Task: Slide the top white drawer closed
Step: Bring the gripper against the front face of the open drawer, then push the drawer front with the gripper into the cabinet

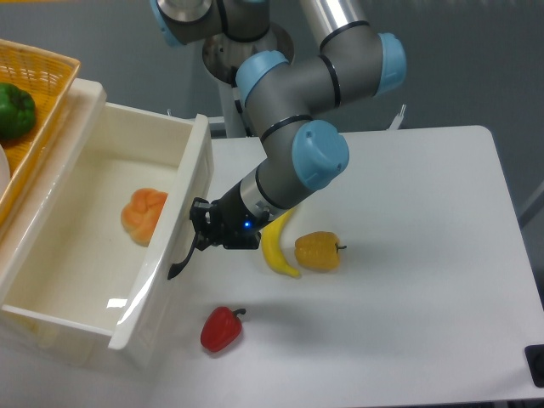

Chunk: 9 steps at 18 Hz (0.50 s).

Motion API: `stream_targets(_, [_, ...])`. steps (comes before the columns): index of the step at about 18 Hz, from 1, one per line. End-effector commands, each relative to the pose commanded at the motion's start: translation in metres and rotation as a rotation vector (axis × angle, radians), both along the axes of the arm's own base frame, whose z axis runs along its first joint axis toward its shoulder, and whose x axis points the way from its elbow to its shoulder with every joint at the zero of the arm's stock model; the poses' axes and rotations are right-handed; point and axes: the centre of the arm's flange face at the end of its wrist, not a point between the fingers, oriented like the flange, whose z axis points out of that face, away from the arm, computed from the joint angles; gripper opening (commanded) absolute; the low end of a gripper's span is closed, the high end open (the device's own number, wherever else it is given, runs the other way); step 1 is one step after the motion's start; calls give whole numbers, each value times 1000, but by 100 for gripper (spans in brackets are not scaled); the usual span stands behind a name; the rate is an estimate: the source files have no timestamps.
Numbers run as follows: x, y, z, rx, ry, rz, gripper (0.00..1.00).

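Your gripper (202,228) sits right at the curved black handle (182,259) on the front panel of the top white drawer (93,161); can't tell how wide the fingers are. That drawer is a glossy cream plastic box, pulled out to the gripper's left, with one lumpy orange bread roll inside. Just beyond the gripper's wrist lie a smooth banana (278,246) and a yellow pepper (317,252), a red pepper (222,329) below, and an orange woven basket (38,110) holding a green pepper (15,110) past the drawer.

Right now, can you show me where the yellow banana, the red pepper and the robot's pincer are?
Curved yellow banana (276,246), fixed camera view, on the middle of its body.
Shiny red bell pepper (221,330), fixed camera view, on its rounded side.
Black two-finger pincer (201,228), fixed camera view, between its fingertips by the drawer front.
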Motion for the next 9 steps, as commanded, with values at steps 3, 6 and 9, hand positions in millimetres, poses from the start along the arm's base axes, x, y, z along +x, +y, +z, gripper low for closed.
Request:
stream_targets(3, [5, 3, 1, 0, 0, -9, 0])
stream_targets(6, [12, 6, 2, 0, 0, -21, 0])
stream_targets(9, [22, 11, 2, -5, -3, -31, 0])
